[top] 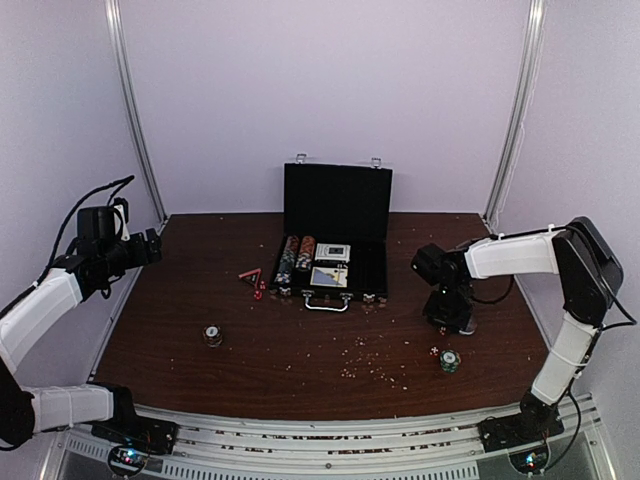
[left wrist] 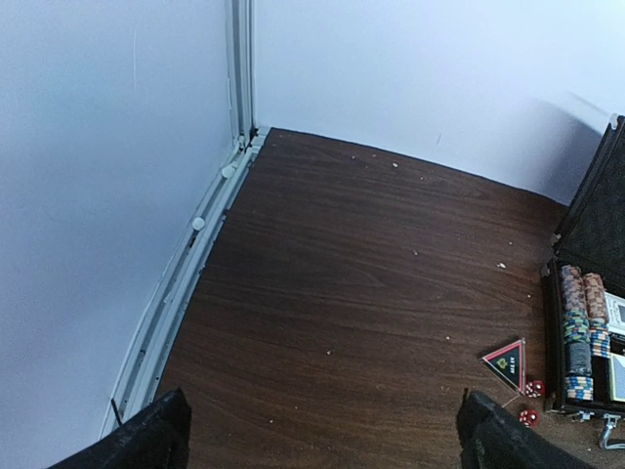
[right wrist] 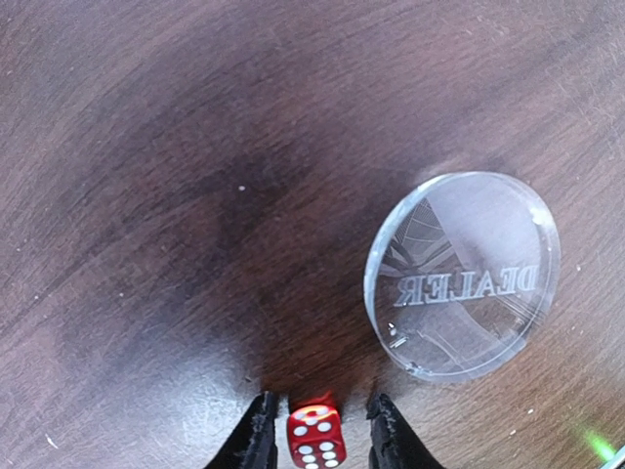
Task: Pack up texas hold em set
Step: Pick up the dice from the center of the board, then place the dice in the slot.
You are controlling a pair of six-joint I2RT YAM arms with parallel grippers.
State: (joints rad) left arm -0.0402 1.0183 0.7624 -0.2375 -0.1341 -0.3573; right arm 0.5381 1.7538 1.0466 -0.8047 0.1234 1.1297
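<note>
The black case (top: 337, 203) stands open at the table's back middle, with striped chips (top: 295, 258) and card decks (top: 331, 264) in its base. A red-edged triangle (top: 250, 274) and red dice (top: 260, 291) lie left of it. My right gripper (top: 452, 322) points down at the table right of the case. In the right wrist view its jaws (right wrist: 320, 437) are slightly open either side of one red die (right wrist: 314, 437), with small gaps. A clear "DEALER" disc (right wrist: 461, 276) lies just beyond. My left gripper (left wrist: 327, 445) is wide open and empty, held high at the far left.
A small chip stack (top: 213, 335) sits front left and a green chip stack (top: 449, 360) front right. Crumbs litter the front of the table (top: 370, 360). The left wrist view shows the case's left edge (left wrist: 553, 322), the triangle (left wrist: 508, 362) and dice (left wrist: 532, 388).
</note>
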